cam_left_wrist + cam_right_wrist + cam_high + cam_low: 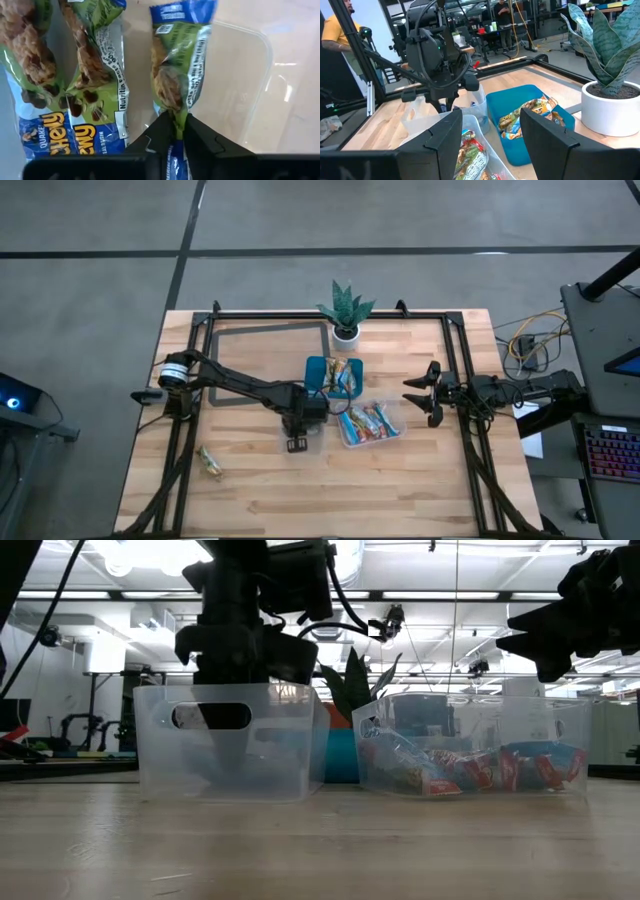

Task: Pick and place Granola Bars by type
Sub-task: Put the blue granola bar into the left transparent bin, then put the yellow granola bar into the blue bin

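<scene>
Potted plant [345, 311]; teal tray [318, 370]; perhaps two tubs.

Lighting's bright and even from overhead: the ceiling strip lights [420, 585] blow out in the low view, so the left arm [245, 620] and right gripper [565, 635] read as near-black silhouettes against them. The wooden table [400, 480] looks evenly lit from above with only soft, short shadows, while the clear tub [232, 740] goes hazy, maybe from backlight. Up close the granola bar wrapper [182, 65] is soft and glare streaks the clear plastic floor [280, 90]
</scene>
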Controlling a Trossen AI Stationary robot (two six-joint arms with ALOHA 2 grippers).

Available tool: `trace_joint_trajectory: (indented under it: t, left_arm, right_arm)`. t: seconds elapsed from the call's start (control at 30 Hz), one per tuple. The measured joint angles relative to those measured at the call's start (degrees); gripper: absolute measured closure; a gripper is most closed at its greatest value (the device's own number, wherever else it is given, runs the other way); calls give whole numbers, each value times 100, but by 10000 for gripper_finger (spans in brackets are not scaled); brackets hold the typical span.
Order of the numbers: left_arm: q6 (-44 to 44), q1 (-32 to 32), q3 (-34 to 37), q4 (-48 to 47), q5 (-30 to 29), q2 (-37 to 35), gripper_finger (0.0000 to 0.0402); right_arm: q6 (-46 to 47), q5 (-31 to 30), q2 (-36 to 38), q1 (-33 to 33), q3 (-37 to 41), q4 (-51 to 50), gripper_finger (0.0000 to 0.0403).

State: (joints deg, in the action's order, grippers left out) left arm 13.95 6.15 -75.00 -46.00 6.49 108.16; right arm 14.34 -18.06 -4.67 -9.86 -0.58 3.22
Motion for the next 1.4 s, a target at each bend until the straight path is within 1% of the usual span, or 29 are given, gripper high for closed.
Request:
trace_joint_trajectory:
  t: [0.23, 0.4, 0.6, 0.7, 0.83, 1.07, 1.3, 1.4]
  left_arm:
    - [-85, -2, -116, -34, -23, -33, 321]
    - [-259, -4, -357, -256, -594, -151, 301]
    - [-316, -4, -600, -609, -1317, -286, 299]
    - [-198, 7, -709, -1008, -1638, -358, 299]
    - [-161, 88, -837, -1443, -1658, -450, 299]
    - [-143, 479, -894, -1718, -1536, -910, 299]
    - [-84, 1015, -771, -2032, -1229, -1301, 299]
    - [-85, 1208, -563, -2065, -1103, -1510, 299]
  right_arm:
    - [1, 0, 0, -1, 0, -1, 213]
    - [1, 0, 0, 1, 0, -1, 213]
    - [1, 0, 2, -1, 0, -1, 213]
    - [-1, 0, -5, 0, 0, 1, 213]
    - [1, 2, -2, -1, 0, 3, 213]
    - [1, 0, 2, 1, 0, 2, 213]
    - [1, -2, 2, 1, 0, 0, 213]
    - [1, -6, -3, 1, 0, 4, 213]
